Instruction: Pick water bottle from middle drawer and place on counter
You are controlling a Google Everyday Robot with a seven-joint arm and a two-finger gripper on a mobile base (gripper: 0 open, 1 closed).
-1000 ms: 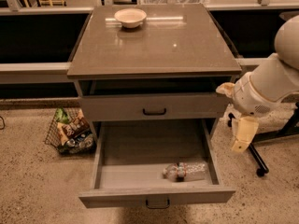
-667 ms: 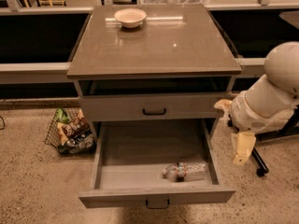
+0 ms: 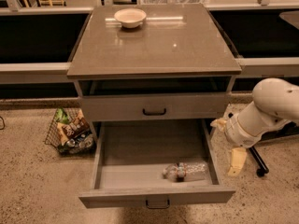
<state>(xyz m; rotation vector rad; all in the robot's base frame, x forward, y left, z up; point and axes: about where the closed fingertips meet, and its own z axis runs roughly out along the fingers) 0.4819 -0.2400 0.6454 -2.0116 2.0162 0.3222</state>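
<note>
The water bottle (image 3: 185, 171) lies on its side in the pulled-out middle drawer (image 3: 154, 197), near its front right corner. It is clear and crinkled, with a dark reddish band. The counter (image 3: 159, 45) is the glossy grey-brown top of the cabinet. My gripper (image 3: 228, 143) hangs from the white arm (image 3: 268, 108) to the right of the drawer, outside its right wall and above the floor. Its two pale fingers (image 3: 236, 161) stand apart and hold nothing. The bottle is to the left of the gripper and a little lower.
A beige bowl (image 3: 130, 17) stands at the back left of the counter. A closed grey drawer front (image 3: 154, 107) sits above the open one. A wire basket of snack packs (image 3: 70, 132) is on the floor at the left. A chair caster (image 3: 260, 171) is behind the gripper.
The arm and gripper have moved downward and a little left, toward the drawer's right side. The bottle, drawer and bowl have not moved.
</note>
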